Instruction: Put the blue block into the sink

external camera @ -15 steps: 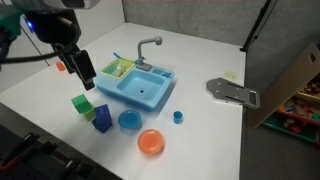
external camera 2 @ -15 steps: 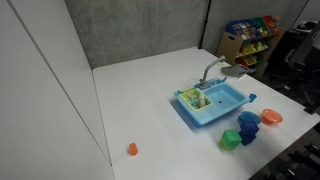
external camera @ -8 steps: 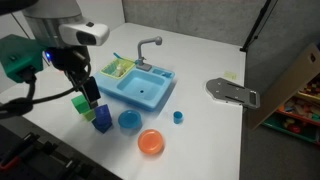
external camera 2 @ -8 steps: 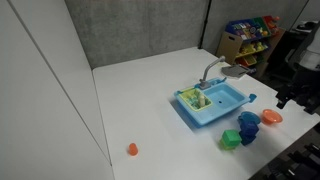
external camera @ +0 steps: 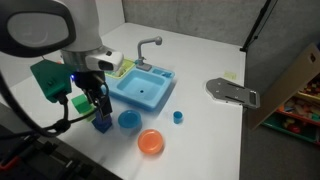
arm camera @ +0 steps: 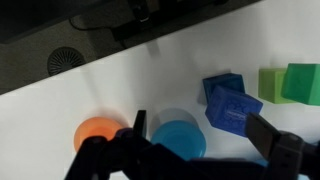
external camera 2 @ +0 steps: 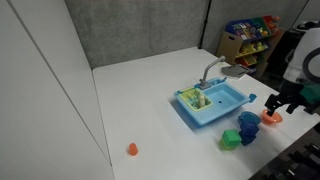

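Observation:
The blue block [external camera: 102, 123] sits in front of the sink's left corner, and also shows in the wrist view [arm camera: 233, 108] and in an exterior view [external camera 2: 249, 133]. A second blue cube [arm camera: 220, 86] lies under it. The light blue sink [external camera: 142, 86] with its grey faucet [external camera: 148, 45] shows in both exterior views [external camera 2: 212, 103]. My gripper [external camera: 97, 101] hangs open and empty well above the block. In the wrist view its jaws [arm camera: 205, 142] straddle the block and the round blue bowl [arm camera: 180, 140].
Green cubes [external camera: 80, 103] [arm camera: 288, 83] lie beside the blue ones. The blue bowl [external camera: 129, 121], an orange bowl [external camera: 151, 142] and a small blue cup [external camera: 178, 117] stand in front of the sink. A grey flat object [external camera: 232, 92] lies farther off. A small orange thing [external camera 2: 132, 149] lies alone.
My arm has moved almost straight down to above the blocks. It has come into the exterior view that lacked it. The objects have not moved.

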Robot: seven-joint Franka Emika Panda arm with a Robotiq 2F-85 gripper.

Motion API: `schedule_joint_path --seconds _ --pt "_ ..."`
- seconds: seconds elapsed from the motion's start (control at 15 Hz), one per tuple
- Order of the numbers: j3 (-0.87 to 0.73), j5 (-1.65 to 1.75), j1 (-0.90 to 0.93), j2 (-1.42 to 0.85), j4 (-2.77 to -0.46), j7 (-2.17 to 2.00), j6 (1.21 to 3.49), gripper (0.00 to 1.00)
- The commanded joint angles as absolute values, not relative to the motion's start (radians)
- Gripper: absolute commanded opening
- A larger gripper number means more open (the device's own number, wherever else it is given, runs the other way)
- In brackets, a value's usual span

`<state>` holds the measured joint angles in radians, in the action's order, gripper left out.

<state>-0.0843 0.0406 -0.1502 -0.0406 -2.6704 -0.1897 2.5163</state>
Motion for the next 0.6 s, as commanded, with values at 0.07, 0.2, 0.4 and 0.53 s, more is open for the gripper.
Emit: schedule_joint_path --seconds 0.07,0.2,0.4,0.53 --pt "-0.088 0.015 -0.116 -0.164 -2.596 -0.203 2.581 1.0" --pt "-0.082 0.003 -0.096 -0.203 -2.577 -0.209 2.605 1.0" --pt "-0.075 0.001 -0.057 -0.245 -2.562 -0.22 2.627 1.0" --pt "-0.073 0.012 -0.027 -0.267 -2.559 -0.236 2.645 1.0"
